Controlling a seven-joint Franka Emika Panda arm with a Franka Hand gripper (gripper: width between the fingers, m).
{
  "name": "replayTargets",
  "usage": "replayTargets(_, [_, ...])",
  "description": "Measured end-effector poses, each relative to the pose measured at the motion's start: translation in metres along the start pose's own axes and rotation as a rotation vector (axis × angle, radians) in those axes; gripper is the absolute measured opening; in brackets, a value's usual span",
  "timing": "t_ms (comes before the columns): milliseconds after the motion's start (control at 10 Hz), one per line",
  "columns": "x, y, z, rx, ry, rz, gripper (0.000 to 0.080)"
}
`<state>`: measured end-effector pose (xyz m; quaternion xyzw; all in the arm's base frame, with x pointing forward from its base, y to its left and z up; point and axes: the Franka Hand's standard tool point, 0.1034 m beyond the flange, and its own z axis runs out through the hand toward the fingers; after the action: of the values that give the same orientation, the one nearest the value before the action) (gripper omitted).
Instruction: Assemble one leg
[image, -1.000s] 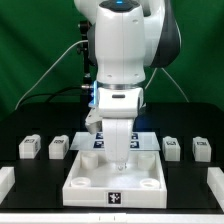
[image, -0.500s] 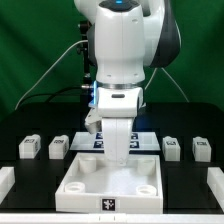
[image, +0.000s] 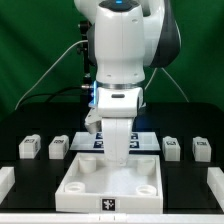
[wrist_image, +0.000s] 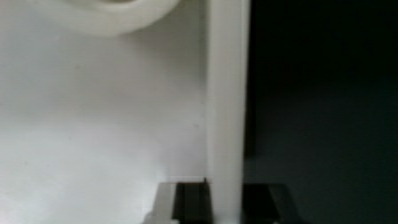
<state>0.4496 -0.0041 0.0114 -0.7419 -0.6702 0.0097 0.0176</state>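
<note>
Row of four small white blocks on the black desk (image: 12, 135): the far-left leg (image: 28, 148) and the near-left leg (image: 58, 146) stand at the exterior view's left. The near-right leg (image: 171, 147) and the far-right leg (image: 201, 149) stand at its right. Each shows a black-and-white marker and stands apart from its neighbour, and nothing touches any of them.

Between the two pairs lies the large white tray-like part (image: 90, 180), with round recesses at its near corners and a marker on its front wall. The tool (image: 117, 158) reaches down at that part's far rim, well apart from every leg.

In the wrist view a narrow white wall (wrist_image: 228, 100) runs between two dark finger shapes (wrist_image: 189, 205). The picture is blurred there, but the fingers sit flush against both sides of the wall, so the tool clamps it. Behind the tray-like part, the marker board (image: 150, 138) shows beside the arm.
</note>
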Motion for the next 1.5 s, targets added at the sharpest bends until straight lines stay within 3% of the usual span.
replayTargets(200, [0.001,0.0,0.0,-0.001,0.001,-0.001,0.0059])
replayTargets(700, [0.08,0.033,-0.003,-0.03,0.058,-0.019,0.006])
replayTargets(900, [0.086,0.035,0.0,-0.006,0.056,-0.01,0.006])
replayTargets(1400, [0.085,0.036,0.0,-0.029,0.064,-0.041,0.0071])
replayTargets(1500, [0.084,0.036,0.0,-0.029,0.064,-0.04,0.0261])
